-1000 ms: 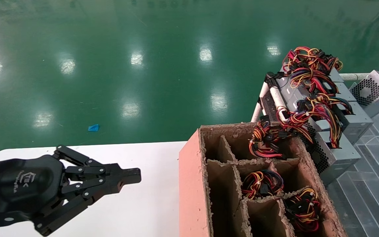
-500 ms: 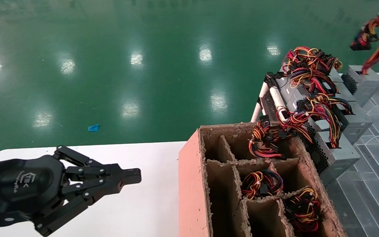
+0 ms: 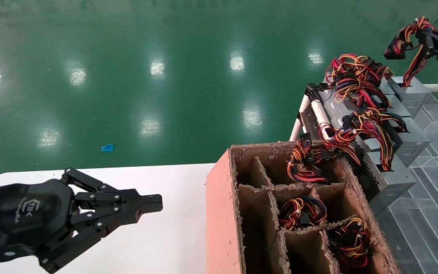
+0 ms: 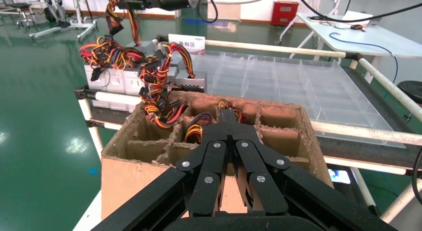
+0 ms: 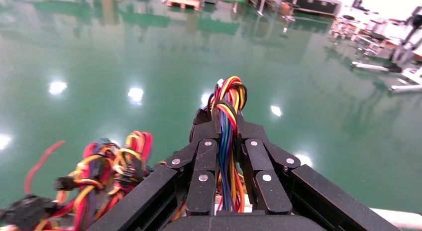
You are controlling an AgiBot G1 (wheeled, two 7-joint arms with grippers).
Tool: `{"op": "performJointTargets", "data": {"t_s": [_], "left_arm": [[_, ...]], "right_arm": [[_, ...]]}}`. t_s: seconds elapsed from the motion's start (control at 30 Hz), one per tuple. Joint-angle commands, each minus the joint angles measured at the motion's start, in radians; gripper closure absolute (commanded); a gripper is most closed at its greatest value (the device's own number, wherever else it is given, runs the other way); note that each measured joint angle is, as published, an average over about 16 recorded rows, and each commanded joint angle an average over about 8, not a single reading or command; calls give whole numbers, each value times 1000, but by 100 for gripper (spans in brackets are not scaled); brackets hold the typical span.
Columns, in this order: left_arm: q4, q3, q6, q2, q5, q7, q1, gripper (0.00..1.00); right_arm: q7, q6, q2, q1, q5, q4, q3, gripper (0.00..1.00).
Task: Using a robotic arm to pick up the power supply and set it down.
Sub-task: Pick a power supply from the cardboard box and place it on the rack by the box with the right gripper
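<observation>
Carry step under way: right gripper (image 5: 225, 141) fingers clamped on the power supply's wire bundle (image 3: 413, 42), its box (image 3: 409, 89) hanging at the rack's far end; next, lower gently; left gripper (image 3: 148, 203) closed, empty, idle over white surface (image 3: 173, 236).

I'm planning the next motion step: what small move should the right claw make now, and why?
Probably carry the power supply a little further toward the row of units and ease it down. The right claw is shut on its wire bundle, and the grey box hangs below at the far end of the row. The left claw is parked over the white table.
</observation>
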Motion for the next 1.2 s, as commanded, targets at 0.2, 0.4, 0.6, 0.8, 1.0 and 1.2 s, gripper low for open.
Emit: {"op": "performJointTargets", "data": {"t_s": [0.2, 0.4, 0.6, 0.8, 1.0, 1.2], "left_arm": [[0, 0, 0, 0, 0, 0, 0, 100], [0, 0, 0, 0, 0, 0, 0, 100], [0, 0, 0, 0, 0, 0, 0, 100], [0, 0, 0, 0, 0, 0, 0, 100], [0, 0, 0, 0, 0, 0, 0, 100], [0, 0, 0, 0, 0, 0, 0, 100]], "right_arm": [[-3, 57, -25, -34, 28, -6, 20, 100], [1, 78, -51, -54, 55, 1, 38, 100], [-9, 99, -76, -54, 75, 17, 52, 100], [-22, 117, -95, -45, 86, 24, 60, 100], [-35, 125, -106, -48, 95, 21, 66, 100], [-43, 125, -107, -75, 107, 10, 74, 100]]}}
